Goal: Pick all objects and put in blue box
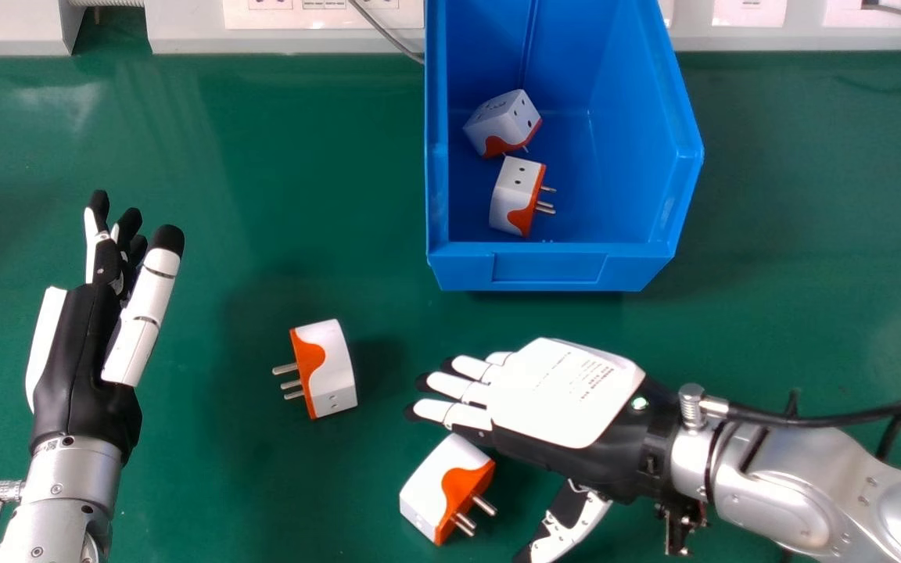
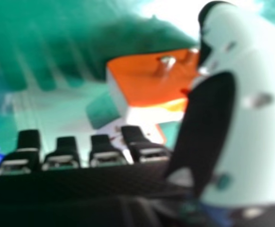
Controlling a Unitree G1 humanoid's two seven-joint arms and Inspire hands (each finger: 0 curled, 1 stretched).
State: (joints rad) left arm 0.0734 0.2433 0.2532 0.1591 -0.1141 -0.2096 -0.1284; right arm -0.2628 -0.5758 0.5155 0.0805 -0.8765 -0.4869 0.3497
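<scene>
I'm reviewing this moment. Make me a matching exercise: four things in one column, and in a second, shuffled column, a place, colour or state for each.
Things
1. Blue box
2. Left hand
3. Right hand
4. Tabletop

Places, colours, states
A. At the head view's left side, holding nothing
B. Green, under the box
C. Near the loose adapter closest to the head view's bottom edge
D. Has two white-and-orange adapters inside

Right pairs: 1-D, 2-A, 3-C, 4-B
</scene>
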